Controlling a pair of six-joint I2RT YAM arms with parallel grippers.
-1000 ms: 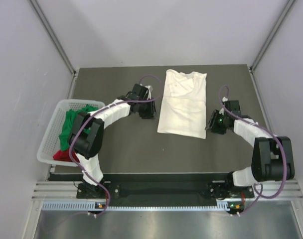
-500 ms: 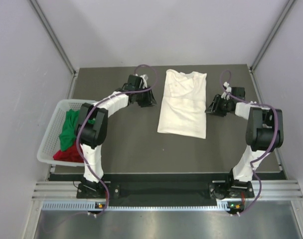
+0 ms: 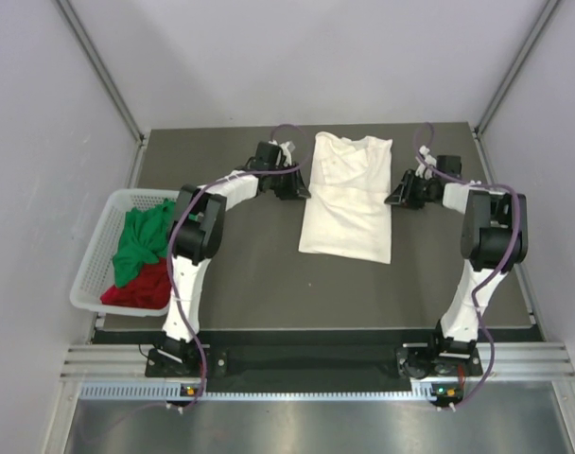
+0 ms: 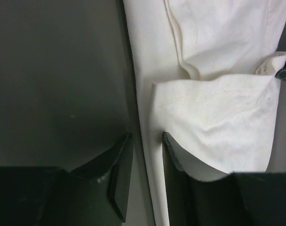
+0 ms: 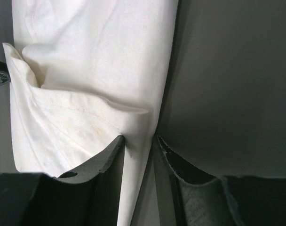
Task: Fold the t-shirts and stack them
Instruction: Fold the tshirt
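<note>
The cream-white t-shirt [image 3: 349, 199] lies flat on the dark table, folded into a long strip with the collar at the far end. My left gripper [image 3: 297, 186] is at its left edge about halfway along its length. In the left wrist view it [image 4: 146, 141] is open, jaws astride the edge of the cream shirt [image 4: 213, 94]. My right gripper [image 3: 398, 194] is at the right edge, opposite. In the right wrist view it [image 5: 139, 141] is open, jaws astride the cream shirt's [image 5: 96, 56] edge. The green t-shirt [image 3: 141, 236] and the red t-shirt [image 3: 141, 287] lie crumpled in the basket.
A white plastic mesh basket [image 3: 94, 255] stands at the table's left edge. Grey walls close in the far side and both sides. The dark table top [image 3: 259, 274] shows bare in front of the cream shirt.
Both grippers have moved from beside the shirt's near half toward the far end and in to its side edges. The shirt has not moved.
</note>
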